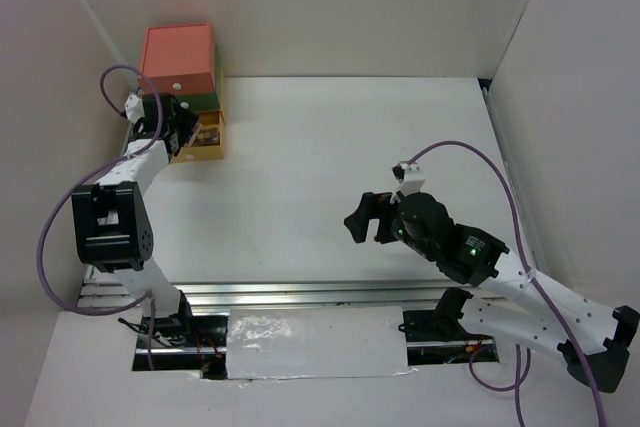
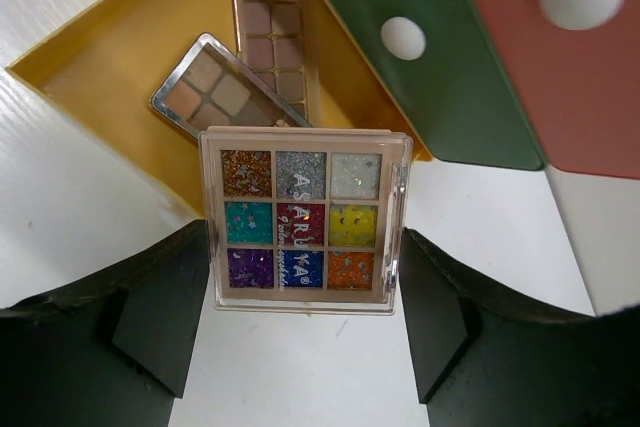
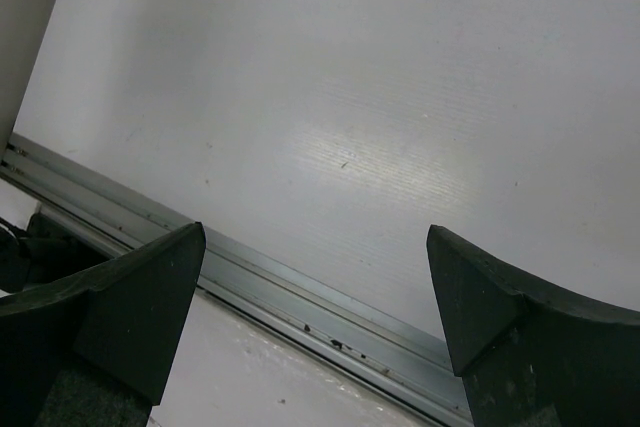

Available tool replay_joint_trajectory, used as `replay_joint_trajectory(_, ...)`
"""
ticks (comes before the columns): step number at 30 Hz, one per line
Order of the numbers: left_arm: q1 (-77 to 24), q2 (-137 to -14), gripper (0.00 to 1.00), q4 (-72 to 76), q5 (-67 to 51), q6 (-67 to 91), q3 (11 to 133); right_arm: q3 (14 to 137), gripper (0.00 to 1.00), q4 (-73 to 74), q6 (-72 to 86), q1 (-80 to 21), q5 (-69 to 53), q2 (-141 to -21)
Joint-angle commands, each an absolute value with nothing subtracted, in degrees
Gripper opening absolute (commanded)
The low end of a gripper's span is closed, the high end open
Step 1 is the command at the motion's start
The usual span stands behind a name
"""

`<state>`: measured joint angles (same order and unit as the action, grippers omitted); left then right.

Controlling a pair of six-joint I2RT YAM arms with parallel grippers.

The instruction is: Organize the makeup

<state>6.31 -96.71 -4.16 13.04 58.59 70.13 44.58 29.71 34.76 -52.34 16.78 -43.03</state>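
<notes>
The white table (image 1: 330,167) fills most of the overhead view. The stacked drawer box (image 1: 180,62) sits at its upper left, against the wall. The left arm reaches up to it, and the right arm rests at the lower right.

The right gripper (image 3: 320,287) has its jaws wide apart with nothing between them, over bare table beside the metal rail (image 3: 300,297).

The left gripper (image 2: 305,327) is clamped on the side edges of the multicolour palette (image 2: 303,219). In the centre of the wrist view, the palette hangs over the front lip of the open yellow drawer (image 2: 90,77). The brown palette (image 2: 215,92) already lies askew in the drawer, with a corner over the pinkish palette (image 2: 272,37).

The likely fault is letting go too early. Only the palette's far edge is past the lip, so it could catch the rim and tip back onto the table. It could also land on the crooked brown palette, sit high, and jam under the green drawer (image 2: 430,47) when the yellow one closes.
</notes>
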Motion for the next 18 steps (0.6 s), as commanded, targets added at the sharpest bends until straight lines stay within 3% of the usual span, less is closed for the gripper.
replay_joint_trajectory(1, 7.03, -99.48, 0.62, -0.53, 11.61, 58.71, 73.65, 44.56, 1.00, 27.07, 33.49, -52.03, 16.61, -43.77)
replay_joint_trajectory(4, 7.64, -101.95, 0.90, -0.53, 10.29, 58.71, 74.62, 44.65, 1.00, 27.25, 33.14, -52.03, 16.61, -44.21)
replay_joint_trajectory(7, 8.08, -101.08, 0.99, 1.13, 10.37, 59.24, 73.05, 44.74, 1.00, 27.07, 32.87, -52.03, 16.70, -44.65)
replay_joint_trajectory(15, 9.40, -97.39, 0.97, -3.94, 10.54, 60.73, 70.51, 45.00, 1.00, 26.55, 32.87, -52.03, 16.17, -45.35)
replay_joint_trajectory(17, 9.23, -92.66, 0.83, -4.75, 11.95, 64.92, 65.68, 44.30, 1.00, 26.02, 33.05, -52.03, 15.91, -45.00)
replay_joint_trajectory(18, 9.14, -90.98, 0.67, -3.53, 12.91, 66.34, 59.74, 44.30, 1.00, 25.58, 33.13, -51.94, 15.82, -45.00)
